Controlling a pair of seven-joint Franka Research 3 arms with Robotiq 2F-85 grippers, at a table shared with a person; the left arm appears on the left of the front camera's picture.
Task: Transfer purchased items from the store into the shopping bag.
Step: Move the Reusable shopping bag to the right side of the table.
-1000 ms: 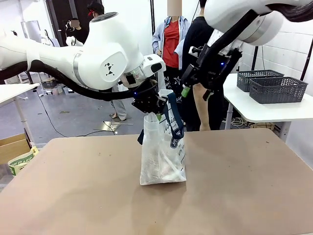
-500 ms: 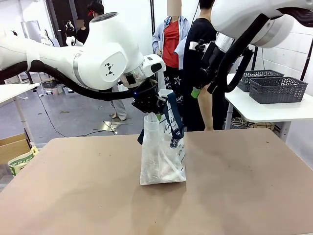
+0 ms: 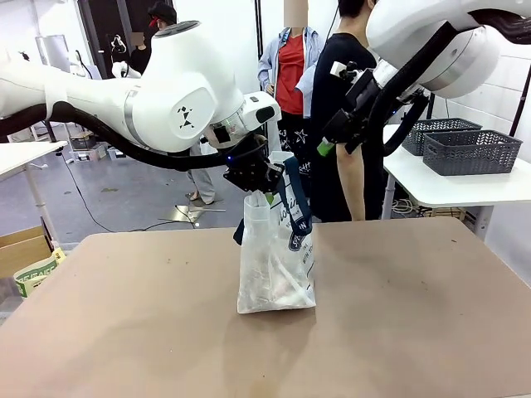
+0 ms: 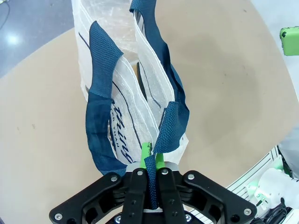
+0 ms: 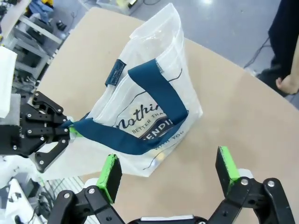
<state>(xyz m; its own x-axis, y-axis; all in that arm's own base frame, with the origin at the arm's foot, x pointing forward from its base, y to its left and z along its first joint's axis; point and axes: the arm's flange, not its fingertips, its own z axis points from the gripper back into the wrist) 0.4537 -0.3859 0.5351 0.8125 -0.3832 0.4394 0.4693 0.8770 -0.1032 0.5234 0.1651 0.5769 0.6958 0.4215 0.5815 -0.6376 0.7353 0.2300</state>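
Navy webbing is pinched tight between the green pads of my left gripper (image 4: pixel 150 161), which is clamped on one strap handle (image 4: pixel 164 135) of the shopping bag (image 3: pixel 276 257) and holds that side up. The bag stands upright near the middle of the brown table (image 3: pixel 124 332), its printed side toward my right, its second handle (image 5: pixel 161 95) drooping over the lettering. My right gripper (image 5: pixel 169 176) hangs high above and to the side of the bag, jaws wide apart and carrying nothing. Dark grey baskets (image 3: pixel 469 149) sit on a white side table (image 3: pixel 448 192) to my right, well apart from the bag; I cannot tell from here what lies in them. Something pale rests at the bottom of the bag, too vague to name. To do this step well, I judge my left should keep the strap taut and lift slightly outward so the mouth gapes rather than folds shut, while my right comes straight down over the opening and clears the loose handle.
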